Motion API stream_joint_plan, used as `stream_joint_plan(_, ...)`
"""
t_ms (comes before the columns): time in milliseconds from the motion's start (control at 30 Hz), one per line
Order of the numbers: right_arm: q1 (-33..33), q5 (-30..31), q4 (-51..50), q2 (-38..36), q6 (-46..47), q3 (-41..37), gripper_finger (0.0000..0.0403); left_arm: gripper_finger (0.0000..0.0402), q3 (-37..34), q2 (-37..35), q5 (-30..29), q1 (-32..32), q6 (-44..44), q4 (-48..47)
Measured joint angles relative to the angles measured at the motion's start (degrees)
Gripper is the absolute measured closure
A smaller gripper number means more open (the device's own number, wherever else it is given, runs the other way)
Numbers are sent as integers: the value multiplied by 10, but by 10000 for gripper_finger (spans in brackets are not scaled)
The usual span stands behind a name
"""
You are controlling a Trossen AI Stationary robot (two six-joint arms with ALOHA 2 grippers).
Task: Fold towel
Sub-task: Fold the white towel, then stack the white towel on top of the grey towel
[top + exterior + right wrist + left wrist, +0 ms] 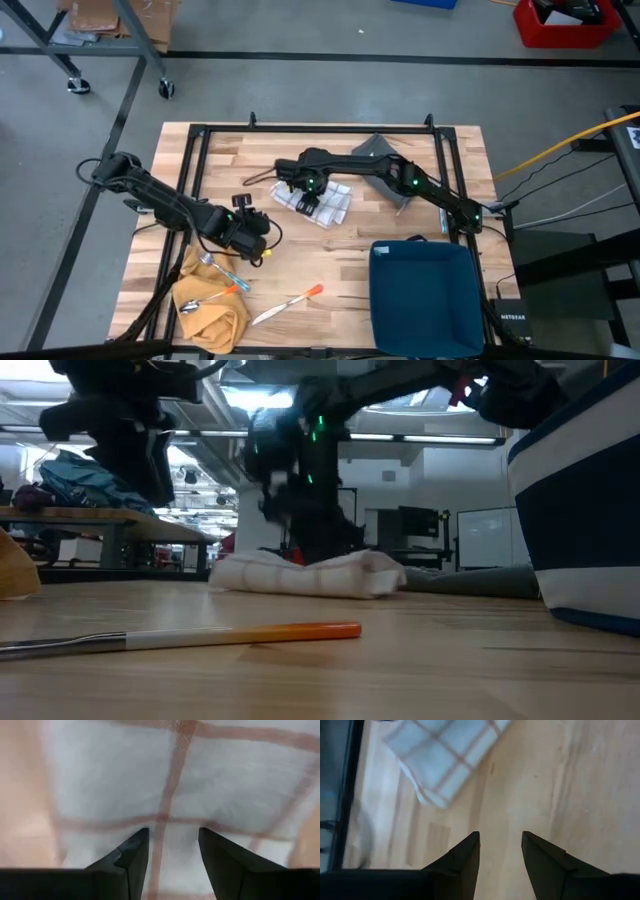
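White checked towel [322, 203] folded, long axis diagonal, right gripper [307, 203] fingers parted above, left gripper [268, 240] parted.

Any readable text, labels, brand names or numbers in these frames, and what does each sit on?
"NETGEAR", small and only just legible, on the black box at the table's near right corner in the high view.
No print shows on the checked towel, the blue bin, the mustard cloth or the orange-handled knife.
The room in the low view has screens and boards, all too blurred to read.
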Motion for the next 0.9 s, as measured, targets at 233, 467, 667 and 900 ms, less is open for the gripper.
stream_joint_plan(233,0,3,13,-96,-15,-13,226,263,0,-75,3,49,97,33)
stream_joint_plan(467,0,50,6,-186,-13,-12,226,263,0,-179,6,120,232,90)
stream_joint_plan(667,0,93,-32,-244,11,-12,226,263,0,-220,5,160,355,117)
stream_joint_plan(900,0,135,-79,-308,1,-12,226,263,0,-214,8,193,435,124)
